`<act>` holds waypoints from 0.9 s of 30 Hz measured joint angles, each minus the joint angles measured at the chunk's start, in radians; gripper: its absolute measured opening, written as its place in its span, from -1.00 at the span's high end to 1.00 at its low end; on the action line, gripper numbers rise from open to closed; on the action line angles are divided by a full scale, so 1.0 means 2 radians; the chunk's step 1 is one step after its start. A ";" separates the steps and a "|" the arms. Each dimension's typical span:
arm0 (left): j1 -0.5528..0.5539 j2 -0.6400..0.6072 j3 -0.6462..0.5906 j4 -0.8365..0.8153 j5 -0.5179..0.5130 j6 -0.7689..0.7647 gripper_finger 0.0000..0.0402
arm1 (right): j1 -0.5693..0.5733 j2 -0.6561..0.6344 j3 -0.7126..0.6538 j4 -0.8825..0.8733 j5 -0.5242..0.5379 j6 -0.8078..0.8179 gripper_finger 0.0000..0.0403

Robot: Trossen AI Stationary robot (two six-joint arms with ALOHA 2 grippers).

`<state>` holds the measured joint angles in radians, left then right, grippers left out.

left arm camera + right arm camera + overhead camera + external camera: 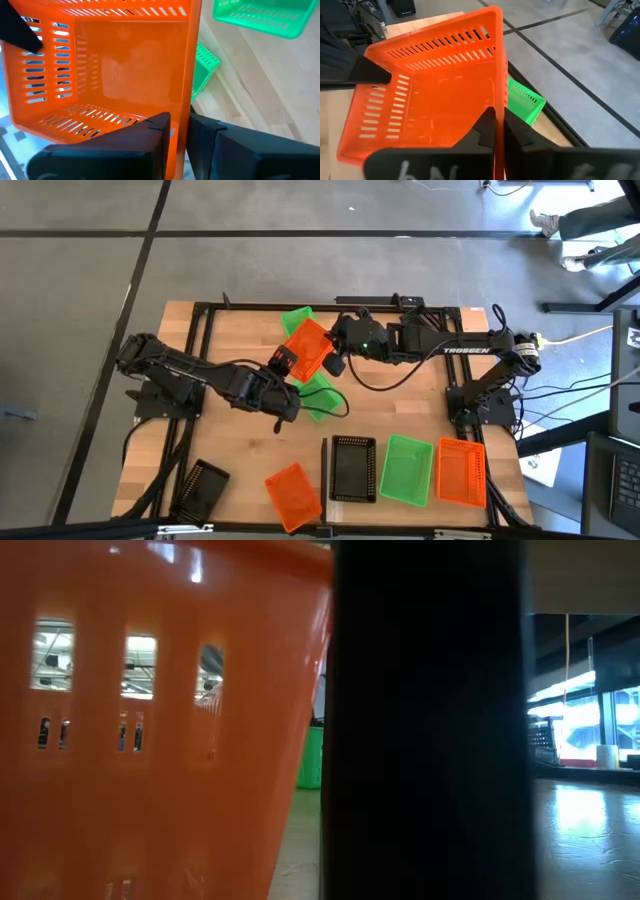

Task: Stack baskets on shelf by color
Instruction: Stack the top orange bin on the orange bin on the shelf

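An orange basket is held tilted in the air at the table's middle far part, between my two grippers. My left gripper is shut on one of its walls and my right gripper on the opposite wall. Below it, one green basket lies toward the far edge and another green basket lies nearer. The pale shelf at the near right bears a black basket, a green basket and an orange basket. My left gripper pinches the orange basket's side wall at its rim, one finger inside the basket and one outside. It comes aslant from the table's left. The basket is lifted clear and tilted. My right gripper pinches the opposite side wall at its rim, one finger inside and one outside. It comes from the table's right. The basket hangs clear of the table between the two grippers.
A loose orange basket lies at the near edge and fills the left of the low view. A black basket lies at the near left. The table's black frame rails run along its sides. A person's feet show beyond the far right.
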<state>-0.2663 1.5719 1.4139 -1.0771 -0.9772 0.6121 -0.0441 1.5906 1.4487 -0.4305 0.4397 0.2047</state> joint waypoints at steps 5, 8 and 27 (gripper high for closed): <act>0.007 0.000 0.000 0.000 -0.005 0.002 0.73 | 0.000 0.000 0.000 0.000 0.000 0.004 0.98; 0.007 0.000 0.000 0.001 -0.006 0.021 0.73 | 0.000 0.000 0.000 0.000 0.000 0.013 0.98; 0.002 -0.025 0.001 0.013 0.173 -0.081 0.89 | 0.002 0.000 0.000 -0.010 0.012 0.009 0.99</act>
<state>-0.2629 1.5215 1.4155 -1.0504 -0.6305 0.4499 -0.0401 1.5909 1.4487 -0.4515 0.4629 0.2230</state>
